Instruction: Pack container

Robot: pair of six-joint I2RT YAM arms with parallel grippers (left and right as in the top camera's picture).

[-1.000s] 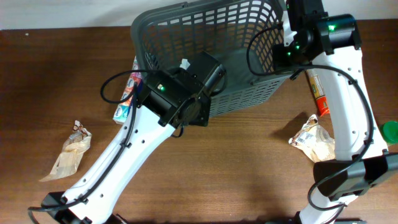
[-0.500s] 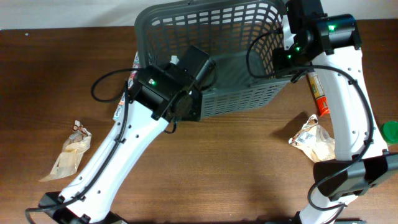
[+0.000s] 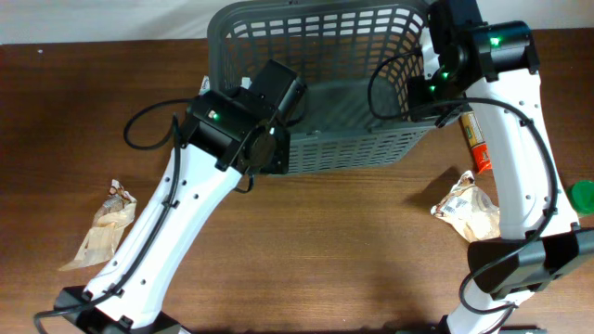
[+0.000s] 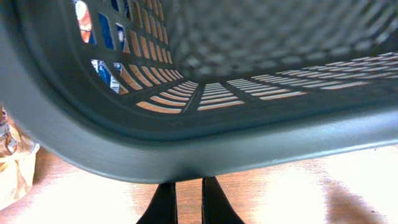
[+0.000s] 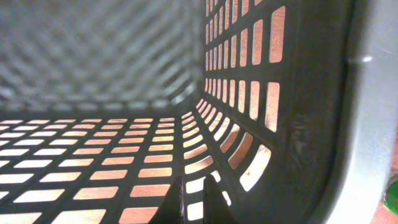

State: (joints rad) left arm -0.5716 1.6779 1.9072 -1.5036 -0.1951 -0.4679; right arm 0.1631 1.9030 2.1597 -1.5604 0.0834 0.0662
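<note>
Overhead and wrist views, packing task. The container (image 3: 353, 148) sits at the upper centre of the overhead frame lifted off the surface (image 3: 325, 260), with its long axis running left to right and its open side facing up.

The left end effector (image 4: 189, 202) meets the container at its lower-left corner. The right end effector (image 5: 193, 202) reaches in at the right-hand short end. Each arm is therefore at its own end of the long axis, and neither is clearly nearer.

In the left wrist view the jaws stand almost together, with bare wood showing through the slit. Their tips vanish behind the thick rim (image 4: 186, 149); we judge them pinched on its lower lip. In the right wrist view two dark fingers (image 5: 177, 199) are set close beside the slotted wall (image 5: 249, 93) (whether they clamp a bar we cannot tell).

Loose goods lie well apart from the container: a crumpled packet (image 3: 107, 227) at lower left and a second packet (image 3: 469, 209) at right.
</note>
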